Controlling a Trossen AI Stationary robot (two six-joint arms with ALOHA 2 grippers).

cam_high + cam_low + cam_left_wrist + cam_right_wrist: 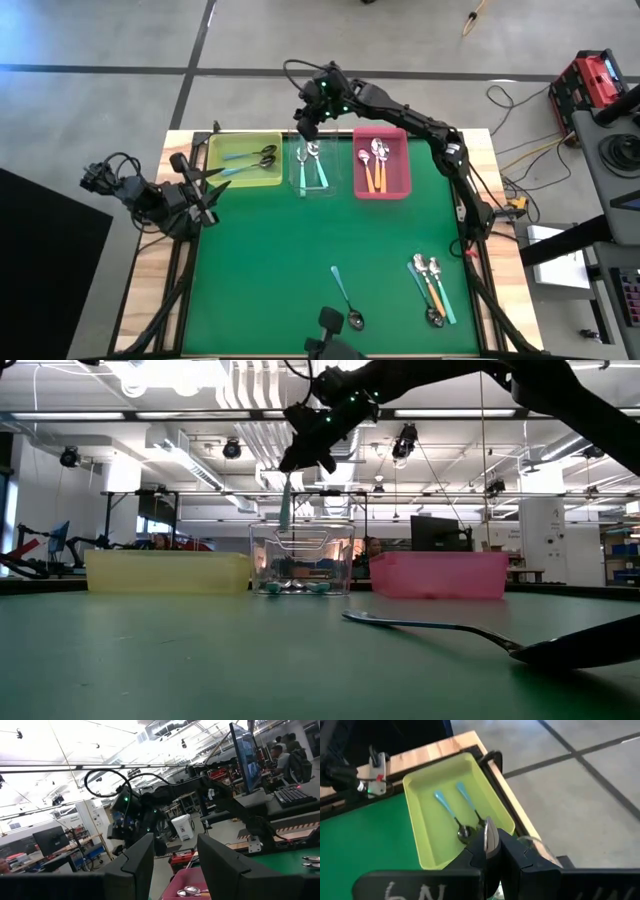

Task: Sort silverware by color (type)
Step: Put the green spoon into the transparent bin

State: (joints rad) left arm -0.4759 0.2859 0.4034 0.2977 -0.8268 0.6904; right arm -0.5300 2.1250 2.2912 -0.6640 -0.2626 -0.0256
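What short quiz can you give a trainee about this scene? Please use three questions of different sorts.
1. True or false: the yellow tray holds orange-handled spoons.
2. Choose one: the right gripper, above the clear tray, is shut on A) a teal-handled spoon, B) an orange-handled spoon, C) nothing.
3. Fill the gap: the left gripper, waiting at the table's left edge, has its fingers ___.

Key: 1 false, both spoons in it have teal handles; 2 A; 3 open.
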